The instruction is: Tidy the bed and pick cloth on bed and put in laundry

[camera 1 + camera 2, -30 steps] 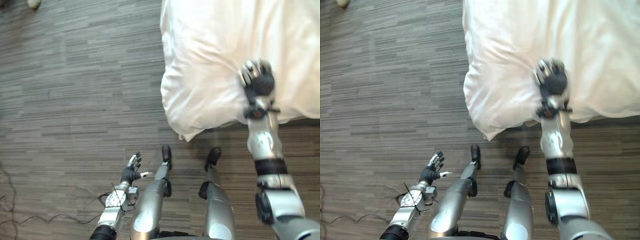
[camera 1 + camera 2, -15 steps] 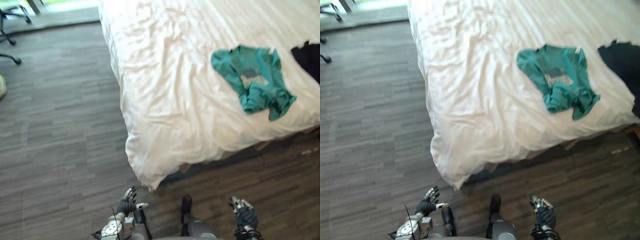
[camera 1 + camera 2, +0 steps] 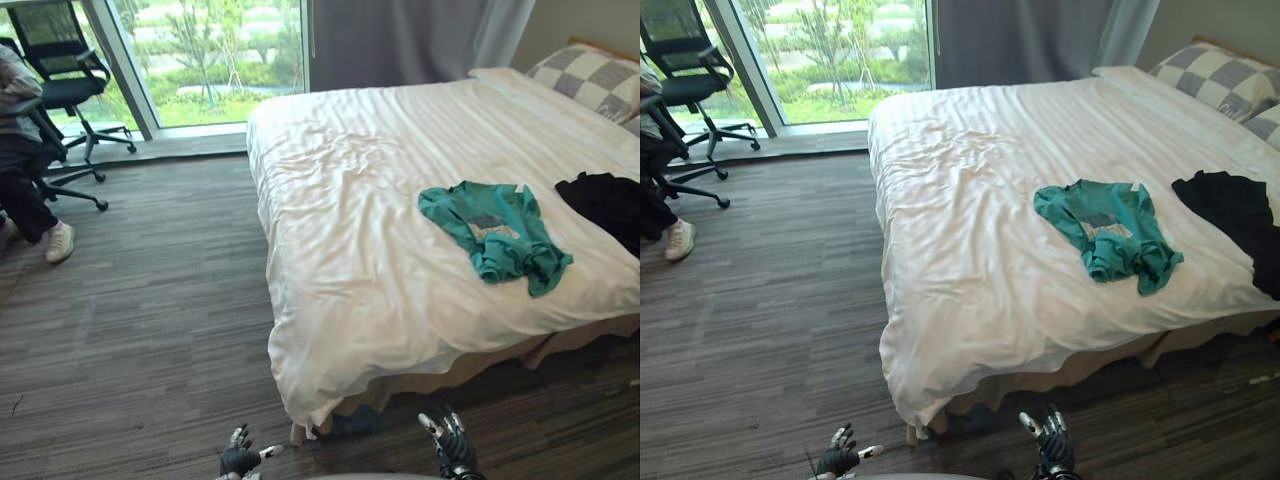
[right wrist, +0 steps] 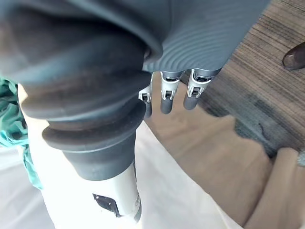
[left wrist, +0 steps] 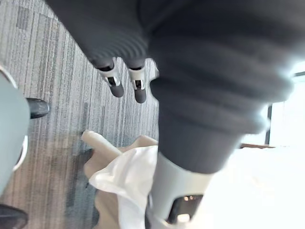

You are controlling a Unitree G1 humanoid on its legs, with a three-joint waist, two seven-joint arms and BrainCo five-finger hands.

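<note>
Bed (image 3: 340, 220) holds cloth (image 3: 495, 232), beyond robot hand (image 3: 455, 455).

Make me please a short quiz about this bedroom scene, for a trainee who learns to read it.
1. True or false: the green shirt lies on the floor beside the bed.
2. Choose one. What do the left hand and the right hand hold? A) a towel B) nothing C) a sock
3. Short answer: which garment lies nearer the checked pillow, the green shirt or the black cloth?

Key: 1 false, it lies on the bed; 2 B, both hands are open and low before the bed; 3 the black cloth.
</note>
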